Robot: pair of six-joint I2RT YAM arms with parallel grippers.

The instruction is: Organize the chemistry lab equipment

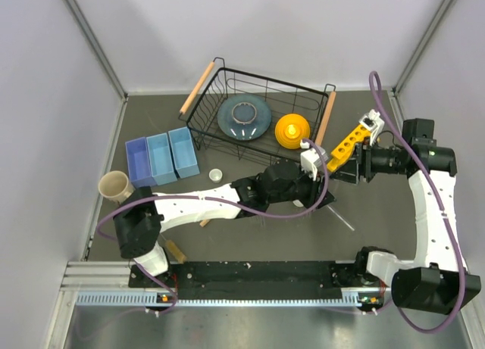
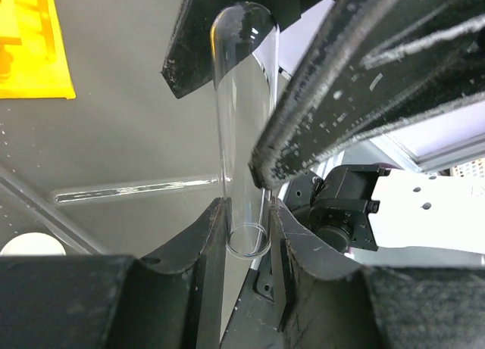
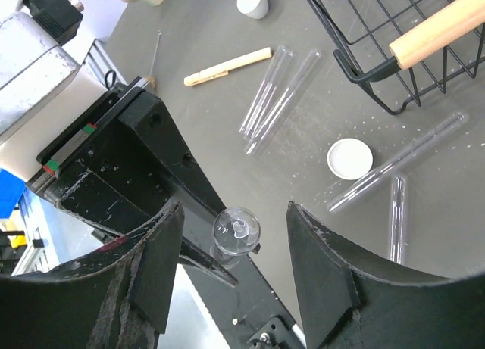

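Observation:
My left gripper (image 2: 248, 209) is shut on a thin clear tube (image 2: 244, 114) and holds it with its round end pointing at my right gripper. My right gripper (image 3: 235, 213) is open, and the tube's round end (image 3: 236, 230) sits between its jaws without touching them. The yellow rack (image 1: 345, 146) lies just beyond both grippers, beside the basket. Several more clear tubes (image 3: 265, 99) lie on the table, one near a white round piece (image 3: 349, 158). A short wooden stick (image 3: 227, 66) lies beyond them. The same white round piece (image 2: 30, 244) shows at the left wrist view's lower left.
The black wire basket (image 1: 227, 84) with wooden handles holds a grey-blue plate (image 1: 244, 116) and an orange bowl (image 1: 292, 129). Blue bins (image 1: 161, 156), a beige cup (image 1: 114, 186) and a small white cup (image 1: 215, 175) stand at the left.

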